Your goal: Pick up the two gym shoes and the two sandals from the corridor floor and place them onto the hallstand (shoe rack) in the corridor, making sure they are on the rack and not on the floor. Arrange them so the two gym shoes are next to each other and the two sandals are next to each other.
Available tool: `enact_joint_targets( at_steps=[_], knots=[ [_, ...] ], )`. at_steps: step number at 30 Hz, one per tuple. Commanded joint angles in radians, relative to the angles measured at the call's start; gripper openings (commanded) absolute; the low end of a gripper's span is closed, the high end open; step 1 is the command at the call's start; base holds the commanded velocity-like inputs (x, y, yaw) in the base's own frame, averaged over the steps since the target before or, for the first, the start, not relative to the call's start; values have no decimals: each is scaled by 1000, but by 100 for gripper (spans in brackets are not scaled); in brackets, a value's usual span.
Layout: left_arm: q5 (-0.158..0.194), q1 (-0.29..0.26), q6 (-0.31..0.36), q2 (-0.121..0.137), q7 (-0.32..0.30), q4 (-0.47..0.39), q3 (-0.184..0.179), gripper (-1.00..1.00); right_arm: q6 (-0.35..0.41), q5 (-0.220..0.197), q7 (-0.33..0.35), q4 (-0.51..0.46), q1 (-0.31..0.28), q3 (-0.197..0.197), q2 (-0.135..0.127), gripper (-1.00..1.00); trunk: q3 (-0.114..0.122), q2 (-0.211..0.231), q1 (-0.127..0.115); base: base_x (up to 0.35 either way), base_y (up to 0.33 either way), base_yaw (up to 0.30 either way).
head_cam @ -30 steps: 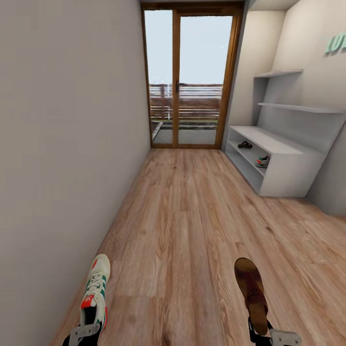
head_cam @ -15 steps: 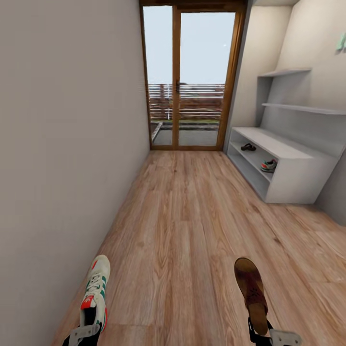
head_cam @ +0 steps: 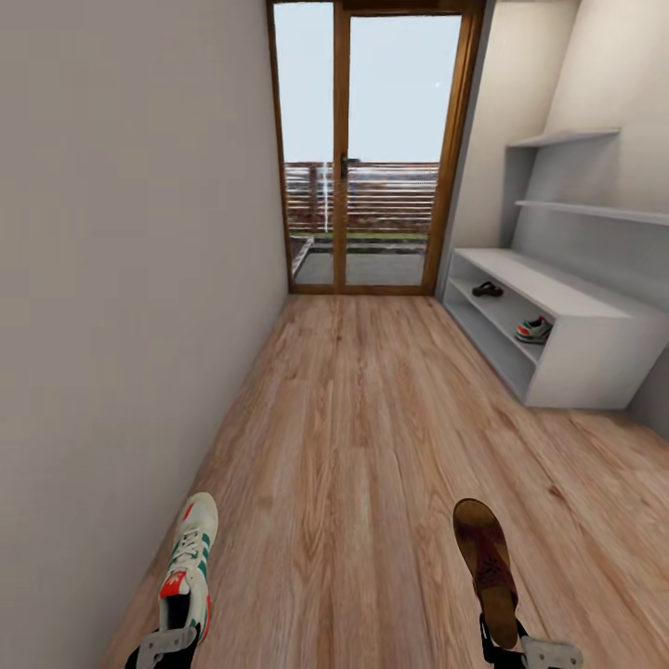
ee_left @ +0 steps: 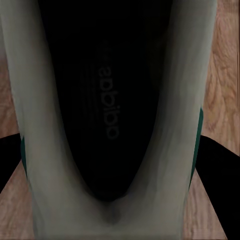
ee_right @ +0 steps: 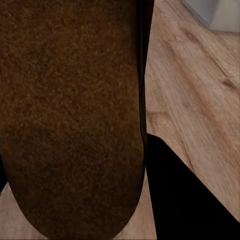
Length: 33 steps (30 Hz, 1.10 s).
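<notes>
two shoes in hand: my left gripper (head_cam: pixel 165 643) is clamped on a sneaker (head_cam: pixel 186 567), my right gripper (head_cam: pixel 534 650) on a sandal (head_cam: pixel 485 567), both above the wood floor (head_cam: pixel 372 446). ahead right, the shoe rack (head_cam: pixel 595 348) holds another sandal (head_cam: pixel 487 290) and another sneaker (head_cam: pixel 534 329) on its shelf.

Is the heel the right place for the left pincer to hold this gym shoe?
Probably yes. The left pincer clamps the gym shoe at its heel collar, from behind, toe pointing ahead. The open collar gives two thin walls to pinch, and the shoe looks level.
</notes>
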Motion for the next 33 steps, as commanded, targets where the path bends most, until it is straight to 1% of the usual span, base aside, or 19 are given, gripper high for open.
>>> enact_joint_targets(
  at_steps=[1, 2, 4, 5, 6, 10, 13, 33],
  knots=[
    [-7, -1, -3, -1, -10, 0, 6, -100, -2, 2, -4, 0, -1, 0, 0, -100, -1, 0, 0, 340, 0, 0],
    [-9, -1, -3, 0, -15, 0, -5, -100, -2, 2, -4, 0, -1, 0, 0, -100, -1, 0, 0, 340, 0, 0],
    [-24, -1, -3, 1, -32, 0, -64, -100, -2, 2, -4, 0, -1, 1, 0, -100, -1, 0, 0, 340, 0, 0],
    [-35, -1, -3, 2, -42, 0, -140, -100, -2, 2, -4, 0, -1, 1, 0, -100, -1, 0, 0, 340, 0, 0],
    [-36, -1, -3, 2, -44, 0, -162, -100, -2, 2, -4, 0, -1, 1, 0, -100, -1, 0, 0, 340, 0, 0],
    [-36, -1, -3, 3, -41, 0, -180, -100, -2, 2, -4, 0, -1, 1, 0, -100, -1, 0, 0, 340, 0, 0],
    [-35, -1, -3, 3, -38, 0, -183, -100, -2, 2, -4, 1, -1, 1, 0, -100, -1, 0, 0, 340, 0, 0],
    [-29, -1, -3, 2, -36, 0, -181, -100, -2, 2, -5, 0, -1, 0, 0, -100, -1, 0, 0, 340, 0, 0]
  ],
)
